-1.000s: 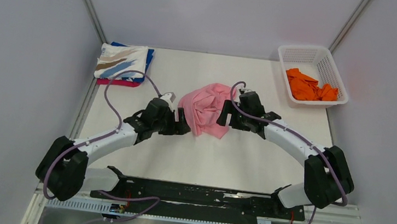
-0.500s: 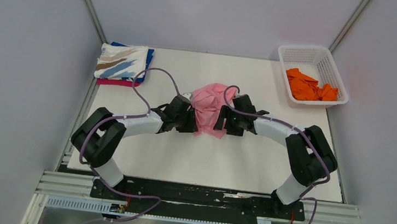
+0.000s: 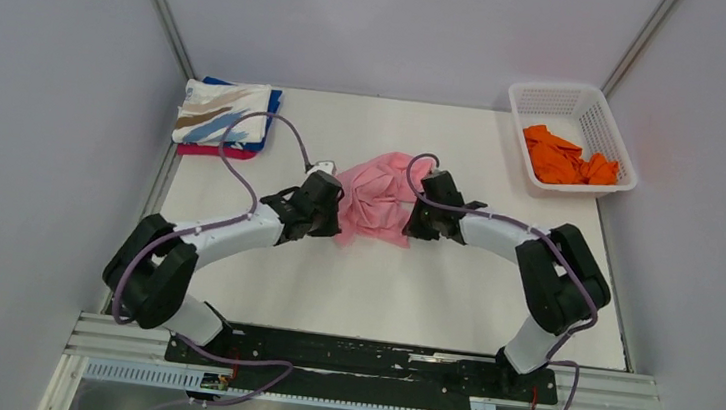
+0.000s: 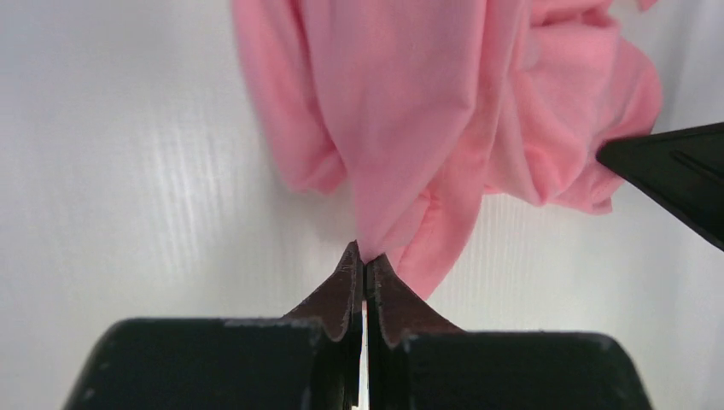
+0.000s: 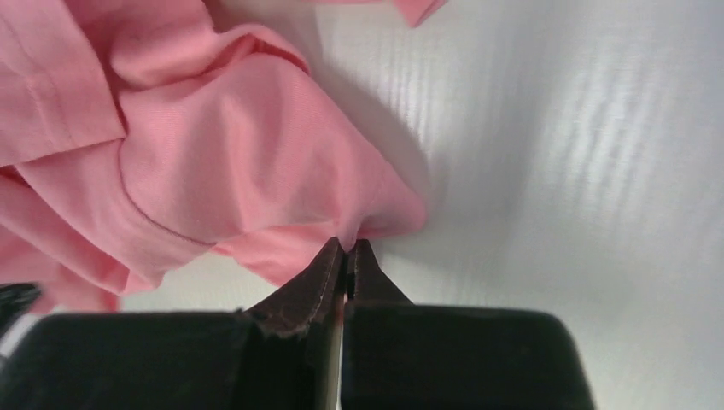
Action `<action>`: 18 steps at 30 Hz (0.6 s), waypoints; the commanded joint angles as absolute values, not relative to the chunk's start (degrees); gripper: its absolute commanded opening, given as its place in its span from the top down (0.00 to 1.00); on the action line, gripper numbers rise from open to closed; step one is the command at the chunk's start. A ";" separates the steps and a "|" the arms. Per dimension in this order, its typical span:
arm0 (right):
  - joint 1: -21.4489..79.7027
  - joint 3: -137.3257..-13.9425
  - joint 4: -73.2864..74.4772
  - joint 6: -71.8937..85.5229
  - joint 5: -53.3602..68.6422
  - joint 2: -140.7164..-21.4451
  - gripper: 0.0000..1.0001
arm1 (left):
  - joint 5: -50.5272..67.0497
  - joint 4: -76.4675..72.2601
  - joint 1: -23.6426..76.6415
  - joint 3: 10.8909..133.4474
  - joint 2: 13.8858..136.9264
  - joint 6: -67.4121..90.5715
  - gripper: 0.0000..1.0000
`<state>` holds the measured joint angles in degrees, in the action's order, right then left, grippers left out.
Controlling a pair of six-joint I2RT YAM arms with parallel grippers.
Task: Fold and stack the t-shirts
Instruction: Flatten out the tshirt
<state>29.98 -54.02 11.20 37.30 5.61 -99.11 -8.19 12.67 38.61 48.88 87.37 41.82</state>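
The crumpled pink t-shirt (image 3: 379, 205) lay at the middle of the bench (image 3: 381, 287). The left end effector (image 4: 363, 259) and right end effector (image 5: 347, 250), each pressed together, pinched its opposite edges, apparently at thin folds.

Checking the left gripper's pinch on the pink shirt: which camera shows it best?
Left wrist view: the left gripper is shut on a fold of the pink shirt, tips in plain sight. The top view shows only the gripper's body at the shirt's left edge; the right wrist view shows the shirt, not that pinch.
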 commanded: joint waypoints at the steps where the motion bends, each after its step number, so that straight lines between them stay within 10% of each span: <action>1: 28.53 -52.34 10.30 34.99 -7.89 -87.66 1.00 | -22.25 19.32 38.65 51.15 74.32 39.44 1.00; 18: 19.22 -61.67 8.18 17.43 -16.45 -46.10 1.00 | -38.36 23.35 36.65 69.38 41.07 26.43 1.00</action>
